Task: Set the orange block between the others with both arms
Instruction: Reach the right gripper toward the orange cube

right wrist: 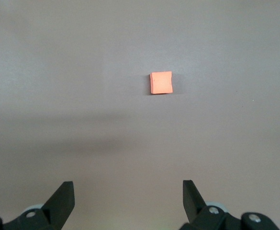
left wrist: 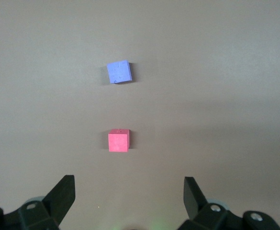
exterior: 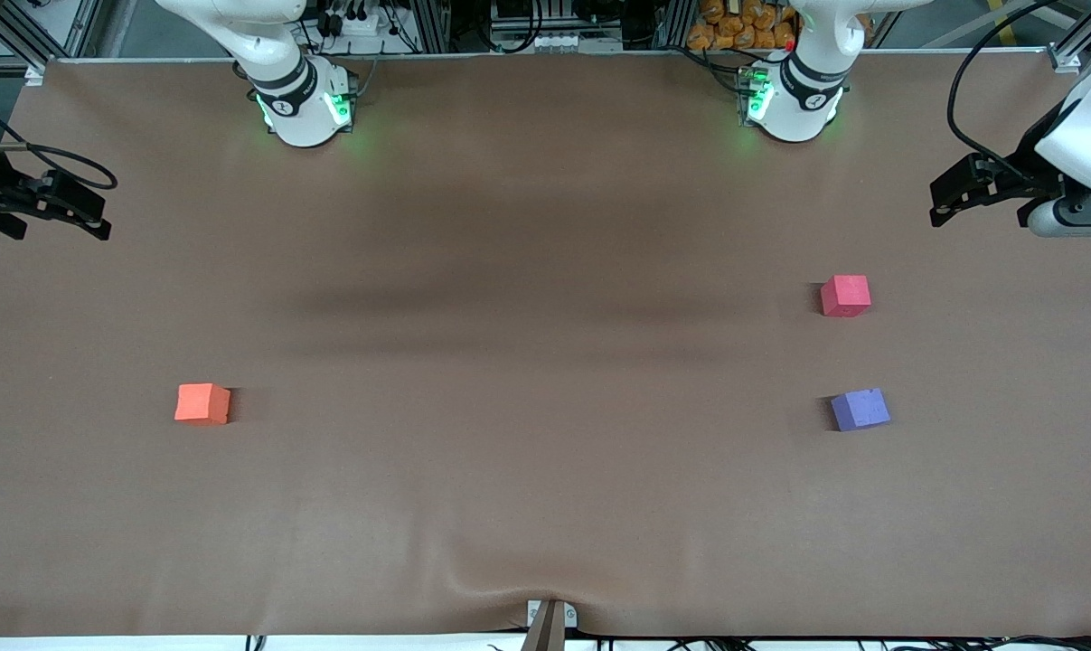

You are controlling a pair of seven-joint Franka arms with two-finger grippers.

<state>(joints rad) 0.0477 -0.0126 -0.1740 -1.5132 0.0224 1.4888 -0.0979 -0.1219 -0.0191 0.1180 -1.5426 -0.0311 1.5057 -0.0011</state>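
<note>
The orange block (exterior: 202,403) (right wrist: 161,83) lies on the brown table (exterior: 527,362) toward the right arm's end. The others sit toward the left arm's end: a pinkish-red cube (exterior: 845,296) (left wrist: 118,141) and, nearer to the front camera, a purple cube (exterior: 860,409) (left wrist: 119,72), with a bare gap between them. My left gripper (exterior: 941,206) (left wrist: 129,191) hangs open and empty above its end of the table, apart from both cubes. My right gripper (exterior: 98,221) (right wrist: 128,194) hangs open and empty above its own end, well off the orange block.
The two arm bases (exterior: 305,104) (exterior: 794,99) glow green along the table's edge farthest from the front camera. A small metal clamp (exterior: 551,619) sits at the middle of the edge nearest that camera. The table cover is slightly wrinkled there.
</note>
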